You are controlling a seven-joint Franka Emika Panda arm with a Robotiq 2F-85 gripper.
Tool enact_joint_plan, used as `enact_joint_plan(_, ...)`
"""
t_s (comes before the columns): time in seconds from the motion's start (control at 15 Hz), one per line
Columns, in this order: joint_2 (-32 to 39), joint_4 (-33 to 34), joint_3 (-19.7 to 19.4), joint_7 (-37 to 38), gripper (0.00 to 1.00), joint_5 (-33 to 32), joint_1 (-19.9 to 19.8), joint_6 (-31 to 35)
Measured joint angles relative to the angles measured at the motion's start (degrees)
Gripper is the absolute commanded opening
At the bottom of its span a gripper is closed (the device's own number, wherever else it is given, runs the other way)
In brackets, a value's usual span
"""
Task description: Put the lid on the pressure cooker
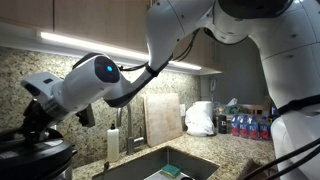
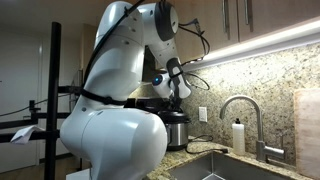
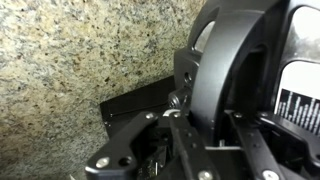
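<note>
The pressure cooker, dark with a shiny steel rim, stands on the granite counter by the wall; it also shows in an exterior view at the bottom left. The black lid lies on top of it. I cannot tell whether it is fully seated. My gripper is above it, tilted well away from straight down. In the wrist view my gripper has a finger on each side of the lid's black arched handle and looks shut on it. In an exterior view the gripper is right over the pot.
A steel sink with a faucet and a soap bottle lies beside the cooker. A cutting board and a white bag stand against the granite backsplash. Cabinets hang overhead. A wall outlet is behind the cooker.
</note>
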Motion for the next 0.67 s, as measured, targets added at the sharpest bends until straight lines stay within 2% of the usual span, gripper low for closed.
enact_joint_plan(0.53,-0.39,-0.61,-0.04,0.00,0.05,0.65,0.06,-0.60)
enact_joint_plan(0.6,-0.39,-0.61,-0.04,0.00,0.17,0.65,0.06,-0.60)
enact_joint_plan(0.67,-0.39,-0.61,-0.04,0.00,0.36,0.65,0.06,-0.59)
